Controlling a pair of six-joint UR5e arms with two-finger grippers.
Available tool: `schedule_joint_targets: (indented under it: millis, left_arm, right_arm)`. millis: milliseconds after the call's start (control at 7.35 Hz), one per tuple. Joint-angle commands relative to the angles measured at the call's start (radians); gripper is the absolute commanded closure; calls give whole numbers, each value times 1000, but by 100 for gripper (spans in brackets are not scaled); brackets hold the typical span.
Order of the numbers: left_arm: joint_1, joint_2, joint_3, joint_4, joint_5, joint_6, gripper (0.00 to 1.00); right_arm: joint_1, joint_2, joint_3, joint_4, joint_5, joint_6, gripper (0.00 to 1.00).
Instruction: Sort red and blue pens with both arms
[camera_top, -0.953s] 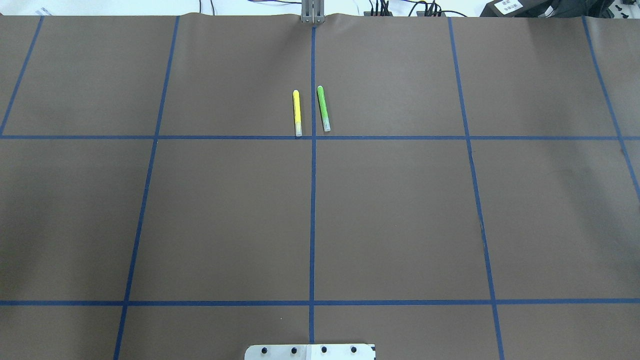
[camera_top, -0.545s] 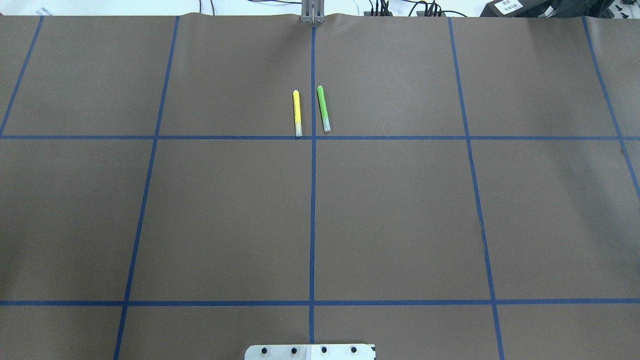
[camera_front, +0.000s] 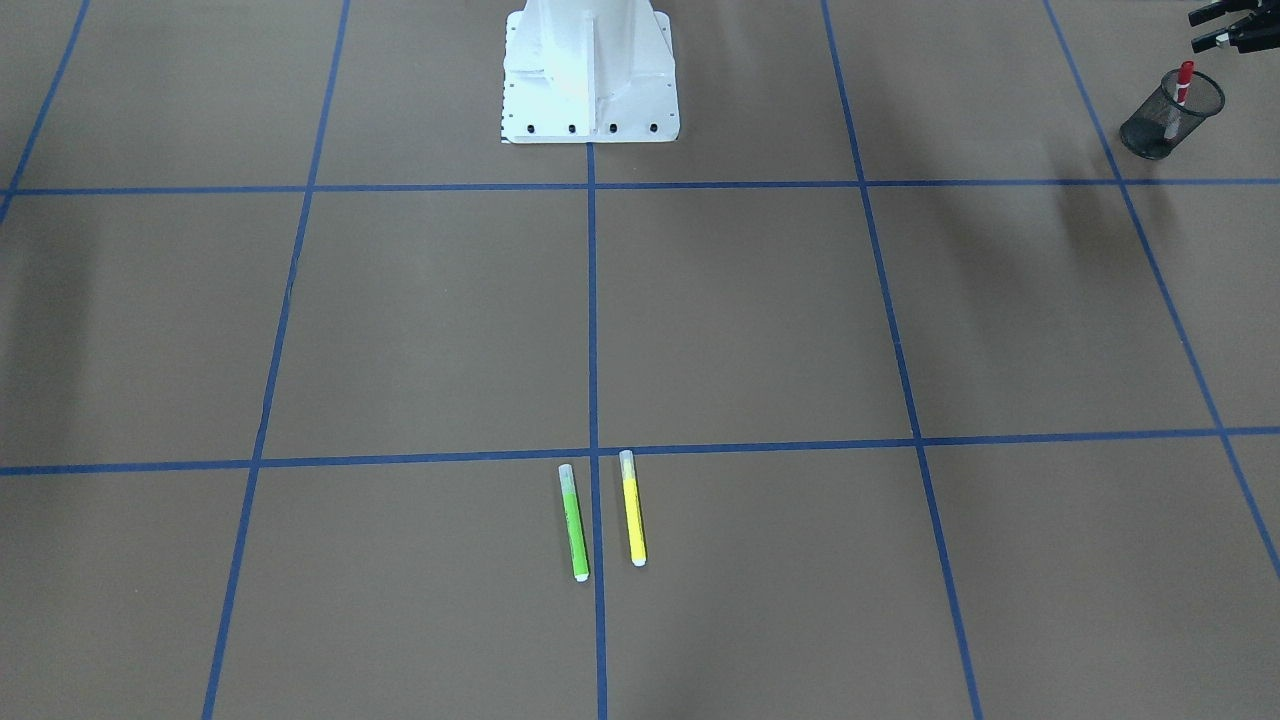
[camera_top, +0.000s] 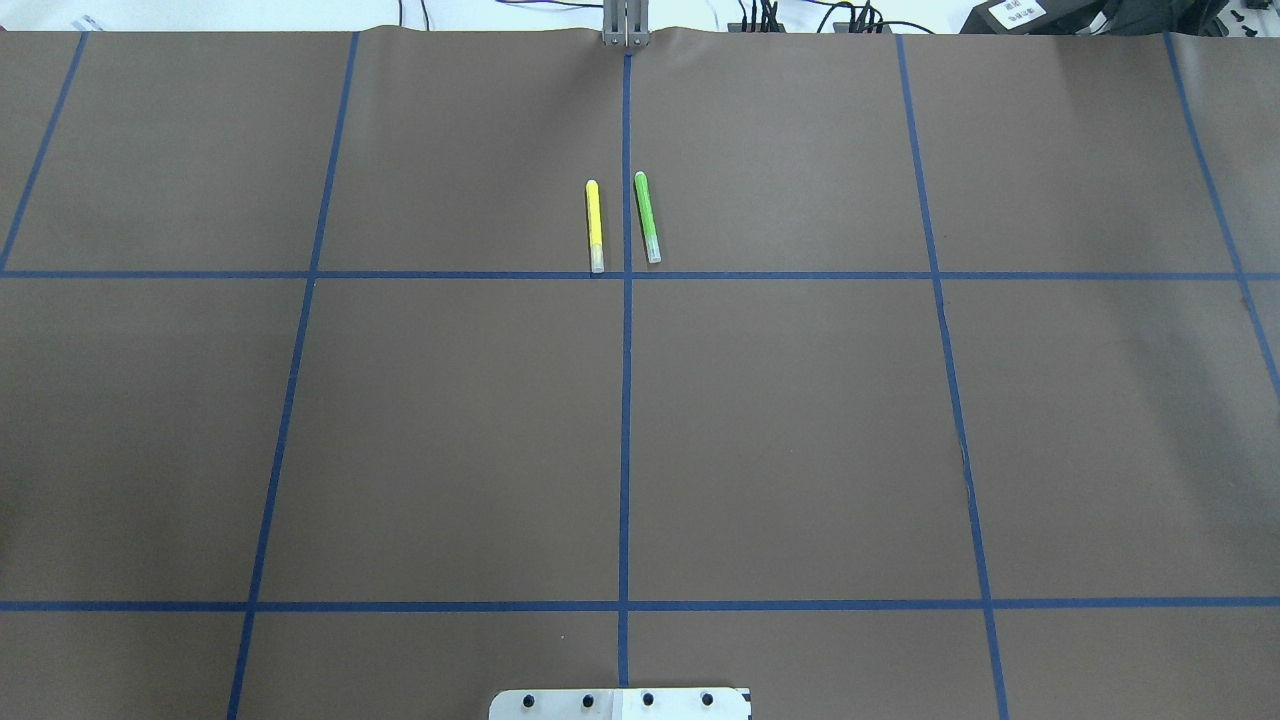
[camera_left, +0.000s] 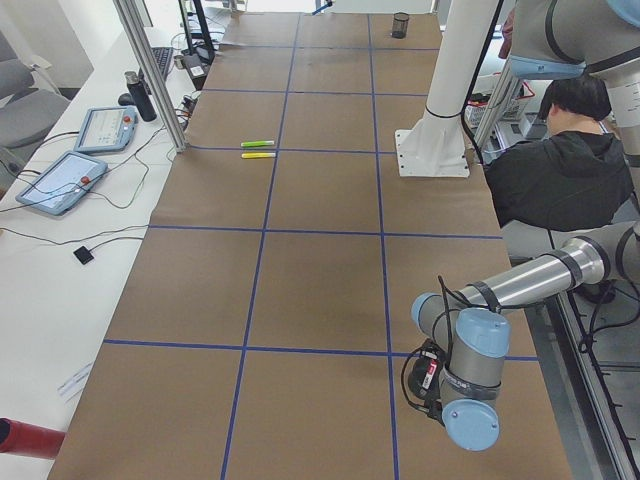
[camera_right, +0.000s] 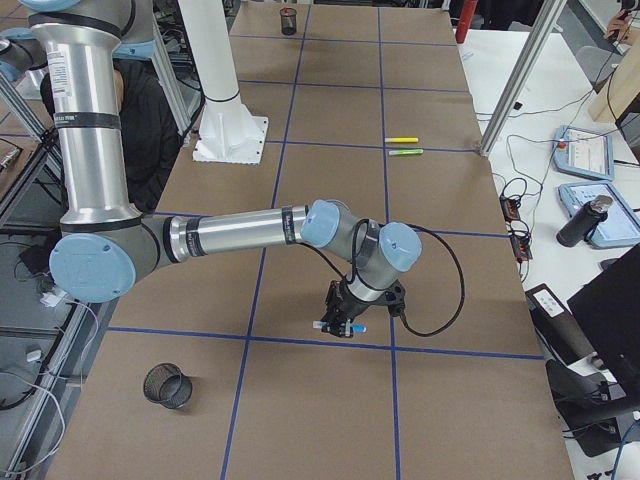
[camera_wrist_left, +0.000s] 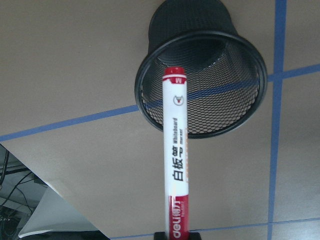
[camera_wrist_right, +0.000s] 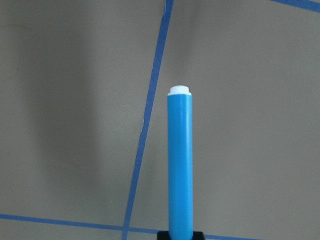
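Observation:
The red pen (camera_wrist_left: 175, 150), a white printed barrel with red ends, is being let go at its near end by my opening left gripper (camera_wrist_left: 179, 235). Its red cap reaches over the rim of a black mesh cup (camera_wrist_left: 200, 82). From the front, that red pen (camera_front: 1183, 82) stands at the cup (camera_front: 1172, 118) beside the left gripper (camera_front: 1196, 32). The blue pen (camera_wrist_right: 180, 165) with a white end is clamped in my shut right gripper (camera_wrist_right: 181, 235). The right gripper (camera_right: 338, 322) carries it level, some way above the table, well right of a second mesh cup (camera_right: 167, 386).
A yellow pen (camera_top: 594, 226) and a green pen (camera_top: 647, 217) lie side by side at the table's far middle, either side of the blue centre tape line. The white robot base (camera_front: 588, 70) stands mid-table. A person (camera_left: 560, 160) sits behind the robot. Tablets (camera_left: 62, 180) lie on the side bench.

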Motion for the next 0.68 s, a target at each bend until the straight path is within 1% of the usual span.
schedule_joint_targets:
  millis: [0,136,272,408,545]
  left_arm:
    - [0,-48,3,-5,-22,-2,0]
    - [2,-99,6,-10,-39,-2,0]
    - [2,-149,7,-46,-58,-3,0]
    - [2,-202,15,-121,-58,-12,0]
    - [3,-266,24,-148,-58,-12,0]
  right_arm:
    - [34,-8,7,-56,1,-11,100]
    - [43,-23,26,-84,3,-12,100]
    - [67,-32,50,-144,1,-14,100]
    - [83,-67,84,-187,1,-22,100]
    - [95,-116,93,-201,1,-57,100]
